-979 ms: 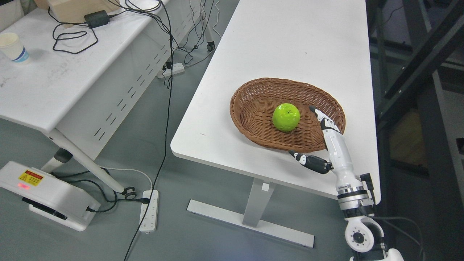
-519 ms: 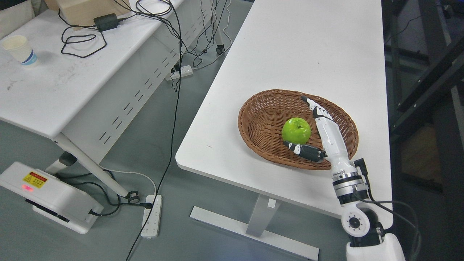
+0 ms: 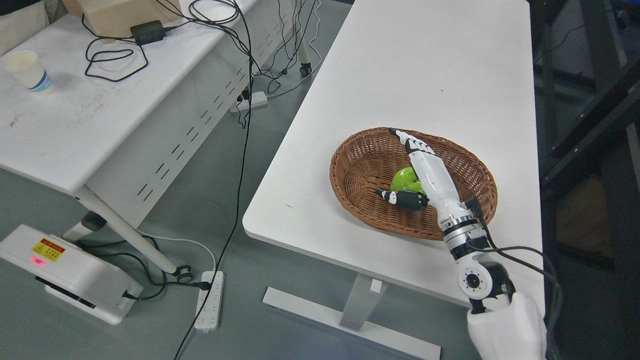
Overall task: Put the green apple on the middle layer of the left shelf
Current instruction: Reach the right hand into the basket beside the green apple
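A green apple [image 3: 403,180] lies in the middle of a brown wicker basket [image 3: 360,165] on the white table [image 3: 410,65]. My right hand [image 3: 400,170] comes in from the lower right and hovers over the apple, covering its right half. The fingers [image 3: 407,142] stretch straight past the fruit toward the basket's far rim, and the dark thumb [image 3: 402,198] sticks out on the near side below it. The hand is open and holds nothing. My left arm does not show, and no shelf is in view.
A second white table [image 3: 75,115] stands at the left with a paper cup [image 3: 29,73], a black adapter [image 3: 147,31] and cables. Power strips [image 3: 209,300] and cords lie on the grey floor between the tables. Dark frame bars [image 3: 590,115] run along the right.
My right hand has moved forward and left, from the basket's near right rim to over the apple. The camera has also shifted, so the whole picture slid somewhat.
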Tool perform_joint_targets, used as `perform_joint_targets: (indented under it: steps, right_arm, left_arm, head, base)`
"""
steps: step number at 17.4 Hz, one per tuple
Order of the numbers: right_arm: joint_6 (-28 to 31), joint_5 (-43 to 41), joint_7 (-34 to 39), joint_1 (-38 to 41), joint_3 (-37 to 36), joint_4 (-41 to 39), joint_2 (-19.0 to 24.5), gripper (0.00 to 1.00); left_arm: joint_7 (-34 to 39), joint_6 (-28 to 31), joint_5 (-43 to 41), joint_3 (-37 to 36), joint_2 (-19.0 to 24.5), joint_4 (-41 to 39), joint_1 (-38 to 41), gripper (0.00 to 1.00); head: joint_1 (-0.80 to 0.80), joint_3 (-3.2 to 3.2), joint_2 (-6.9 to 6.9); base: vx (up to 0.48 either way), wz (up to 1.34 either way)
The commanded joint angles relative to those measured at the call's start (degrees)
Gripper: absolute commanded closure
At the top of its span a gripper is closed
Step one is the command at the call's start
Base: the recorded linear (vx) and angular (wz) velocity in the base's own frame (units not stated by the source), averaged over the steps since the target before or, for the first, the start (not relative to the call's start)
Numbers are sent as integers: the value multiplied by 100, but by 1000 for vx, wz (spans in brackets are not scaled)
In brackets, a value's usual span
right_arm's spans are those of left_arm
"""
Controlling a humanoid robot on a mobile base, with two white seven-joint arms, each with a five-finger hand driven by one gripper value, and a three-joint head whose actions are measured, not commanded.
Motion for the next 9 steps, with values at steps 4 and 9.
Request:
perform_joint_targets:
  steps: [4, 9]
  right_arm:
    - [-80, 134, 12, -176, 319, 620, -831, 1]
    - [-80, 187, 21, -202, 381, 638, -806, 1]
  left_arm:
    - [3, -11, 0, 0, 100, 0, 53, 0]
    - [3, -11, 0, 0, 100, 0, 53, 0]
  head:
    - [0, 0, 0]
    - [0, 0, 0]
  base:
    - [0, 0]
    - [0, 0]
